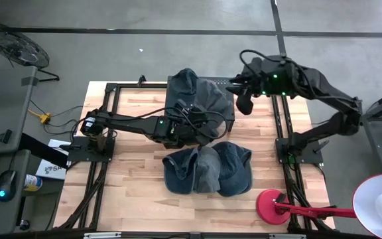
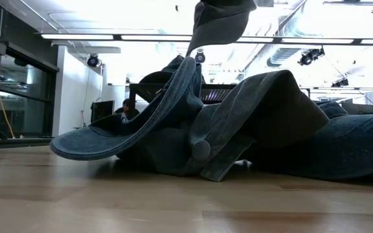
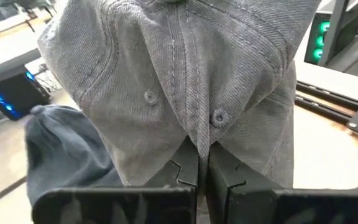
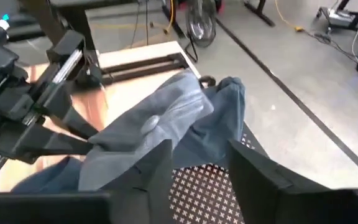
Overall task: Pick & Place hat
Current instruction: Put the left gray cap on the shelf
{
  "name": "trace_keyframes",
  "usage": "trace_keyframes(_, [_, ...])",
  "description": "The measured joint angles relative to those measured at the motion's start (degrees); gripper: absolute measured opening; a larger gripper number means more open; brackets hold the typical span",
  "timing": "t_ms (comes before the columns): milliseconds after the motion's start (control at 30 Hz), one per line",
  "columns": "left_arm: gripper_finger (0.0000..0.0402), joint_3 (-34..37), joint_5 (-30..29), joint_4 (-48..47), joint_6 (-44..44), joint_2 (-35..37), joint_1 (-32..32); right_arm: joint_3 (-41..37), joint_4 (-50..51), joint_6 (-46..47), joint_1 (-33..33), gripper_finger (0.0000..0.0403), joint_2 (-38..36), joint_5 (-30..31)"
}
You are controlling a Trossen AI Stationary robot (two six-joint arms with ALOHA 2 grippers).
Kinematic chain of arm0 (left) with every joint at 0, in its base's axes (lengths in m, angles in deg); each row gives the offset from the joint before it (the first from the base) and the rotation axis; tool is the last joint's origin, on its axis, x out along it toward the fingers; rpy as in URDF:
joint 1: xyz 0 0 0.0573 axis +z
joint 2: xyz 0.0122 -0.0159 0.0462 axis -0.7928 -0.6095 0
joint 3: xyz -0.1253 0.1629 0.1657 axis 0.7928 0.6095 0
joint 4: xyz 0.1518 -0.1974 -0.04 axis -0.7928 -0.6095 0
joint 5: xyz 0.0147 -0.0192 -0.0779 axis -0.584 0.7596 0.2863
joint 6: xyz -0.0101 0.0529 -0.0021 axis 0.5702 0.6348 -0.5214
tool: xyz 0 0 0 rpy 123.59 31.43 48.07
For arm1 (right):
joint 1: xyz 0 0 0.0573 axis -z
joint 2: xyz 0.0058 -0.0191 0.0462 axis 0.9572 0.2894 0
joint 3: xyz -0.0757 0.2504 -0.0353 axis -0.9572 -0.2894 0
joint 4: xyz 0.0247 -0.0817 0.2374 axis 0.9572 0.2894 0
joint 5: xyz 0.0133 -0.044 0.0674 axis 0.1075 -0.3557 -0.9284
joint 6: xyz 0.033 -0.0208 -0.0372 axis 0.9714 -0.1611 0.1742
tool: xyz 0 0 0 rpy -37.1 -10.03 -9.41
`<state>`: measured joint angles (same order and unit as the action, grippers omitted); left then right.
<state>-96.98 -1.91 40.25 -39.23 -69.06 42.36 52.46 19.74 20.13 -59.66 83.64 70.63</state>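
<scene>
My left gripper [image 1: 201,114] [image 3: 202,163] is shut on a grey denim hat [image 3: 179,74] [image 1: 212,99] over the dark tray [image 1: 231,118] at the table's far side. In the low view this hat [image 2: 220,19] shows high above the others. A darker blue hat [image 1: 186,83] [image 4: 225,118] lies on the tray beside it. Three blue-grey hats [image 1: 207,169] [image 2: 193,129] lie side by side on the wooden table, nearer. My right gripper [image 1: 244,99] [image 4: 197,168] hovers open over the tray's right end and touches nothing. My left gripper pinches the grey hat's crown [image 3: 199,140] between its two fingers, on the seam between two small eyelets. The fingers come roughly level from the table's left. The cloth bunches into a fold at the fingertips. The hat stands ahead of the fingers, raised off the table.
The tray has a perforated dark floor [image 4: 207,186]. Black frame rails [image 1: 115,99] run along both sides of the table. A red lamp base [image 1: 270,204] sits at the near right corner. Bare wood [image 1: 131,192] lies at the near left.
</scene>
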Motion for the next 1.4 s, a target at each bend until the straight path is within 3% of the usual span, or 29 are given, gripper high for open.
trace_keyframes(267, [0.0000, 0.0, -1.0, 0.4, 1.0, 0.0, 0.0, 12.0, 7.9, 2.8, -2.3, 0.0221, 8.8, -2.1])
trace_keyframes(733, [0.0000, 0.0, -1.2, 0.4, 1.0, 0.0, 0.0, 14.6, 10.2, 6.5, -1.1, 0.0220, 13.4, -2.2])
trace_keyframes(1400, [0.0000, 0.0, -1.1, 0.4, 1.0, 0.0, 0.0, 14.6, 9.6, 6.5, -1.1, 0.0029, 13.1, -5.4])
